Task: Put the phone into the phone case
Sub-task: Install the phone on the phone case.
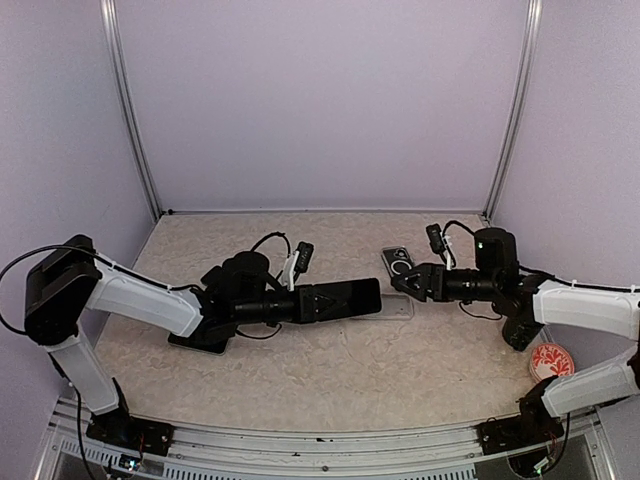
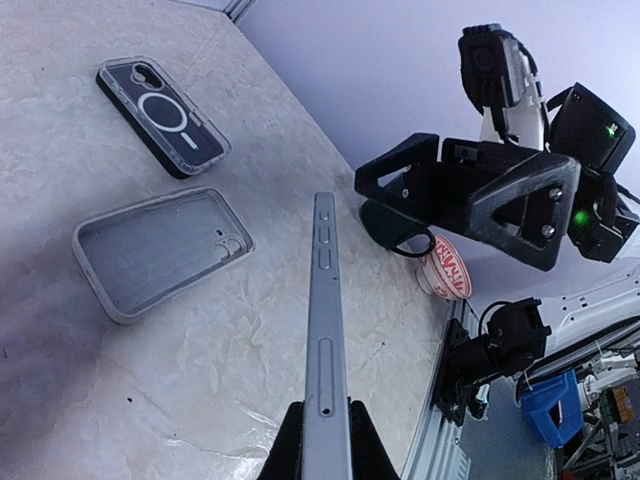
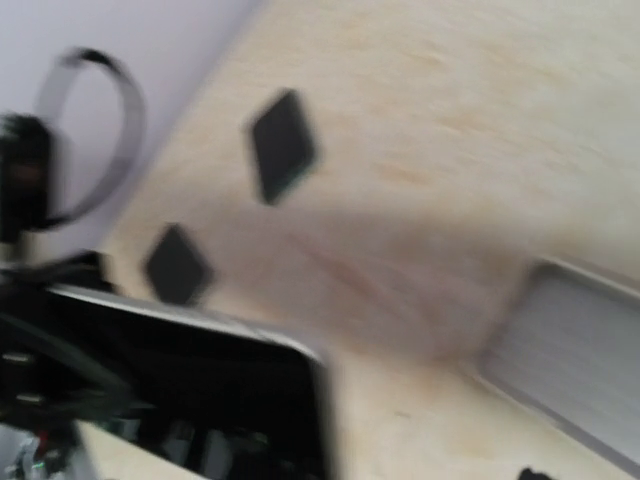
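a: left wrist view: phone case [image 2: 150, 255] is lying open side up at ten o'clock of the phone [image 2: 325, 330]. left gripper [image 2: 325, 428] is pinching the phone edge-on.
b: right gripper [image 2: 415, 195] is gaping empty at two o'clock. phone is risking landing tilted, catching the case rim and shoving it.

You face pale lilac walls [image 1: 320, 100], metal corner posts [image 1: 131, 110] and a beige mottled tabletop [image 1: 330, 370], evenly lit.

left arm [image 1: 140, 298] & right arm [image 1: 585, 305]: white shells on the links, black joints n bases, thin black cables [image 1: 270, 240] looping off the wrists. right pincer [image 2: 365, 200] = black triangular frame w/ silver screws [image 2: 548, 230], green LEDs [image 2: 580, 217].
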Robot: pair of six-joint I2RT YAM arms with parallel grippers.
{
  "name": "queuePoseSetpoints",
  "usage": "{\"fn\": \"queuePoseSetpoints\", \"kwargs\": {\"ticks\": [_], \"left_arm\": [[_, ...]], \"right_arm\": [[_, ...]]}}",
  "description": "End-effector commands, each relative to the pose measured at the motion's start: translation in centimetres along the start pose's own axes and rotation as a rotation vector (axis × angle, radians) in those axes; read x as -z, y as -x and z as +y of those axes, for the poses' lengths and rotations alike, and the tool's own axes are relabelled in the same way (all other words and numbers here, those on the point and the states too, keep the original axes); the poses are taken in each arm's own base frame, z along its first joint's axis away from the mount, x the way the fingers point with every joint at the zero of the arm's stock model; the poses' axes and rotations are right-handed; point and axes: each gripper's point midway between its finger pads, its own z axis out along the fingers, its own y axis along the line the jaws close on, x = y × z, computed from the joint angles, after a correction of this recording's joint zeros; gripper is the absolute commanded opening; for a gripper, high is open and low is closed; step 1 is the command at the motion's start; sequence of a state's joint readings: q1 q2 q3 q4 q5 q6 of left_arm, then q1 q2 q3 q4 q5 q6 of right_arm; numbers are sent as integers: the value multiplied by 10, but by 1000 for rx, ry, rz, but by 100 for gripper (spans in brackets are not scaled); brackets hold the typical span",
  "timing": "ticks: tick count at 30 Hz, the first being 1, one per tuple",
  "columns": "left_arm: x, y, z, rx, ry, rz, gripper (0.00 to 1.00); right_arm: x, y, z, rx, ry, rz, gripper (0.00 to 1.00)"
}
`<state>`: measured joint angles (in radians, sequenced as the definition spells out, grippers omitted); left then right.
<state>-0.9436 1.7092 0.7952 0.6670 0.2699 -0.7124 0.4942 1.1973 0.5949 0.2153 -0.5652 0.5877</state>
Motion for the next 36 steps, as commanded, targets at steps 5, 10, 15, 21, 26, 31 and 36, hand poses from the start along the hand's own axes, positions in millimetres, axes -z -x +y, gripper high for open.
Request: {"fn": "queuePoseSetpoints", "kwargs": {"ticks": [5,10,15,21,26,31,36], "left_arm": [[-5,28,-6,-43,-18,-10,0],[-16,31,6,-35,-9,36,0],[-32,39,14,-8,-31,101,0],[-51,34,30,28,-37,219,0],[-59,33,40,74,-54,266,0],[-68,27,48,103,-47,304,0],[-74,26,56,142,-52,313,0]], "right_arm": [[-8,-11,-58,-48,-252,60,73],[-12,-15,-73,-56,-305,75,72],[-13,-19,-87,-77,-341,88,79],[-10,-21,-102,-107,-380,91,88],[-5,-20,-112,-127,-411,77,99],[-3,-19,-117,-147,-409,65,99],[-6,-23,-121,-164,-403,81,99]]}}
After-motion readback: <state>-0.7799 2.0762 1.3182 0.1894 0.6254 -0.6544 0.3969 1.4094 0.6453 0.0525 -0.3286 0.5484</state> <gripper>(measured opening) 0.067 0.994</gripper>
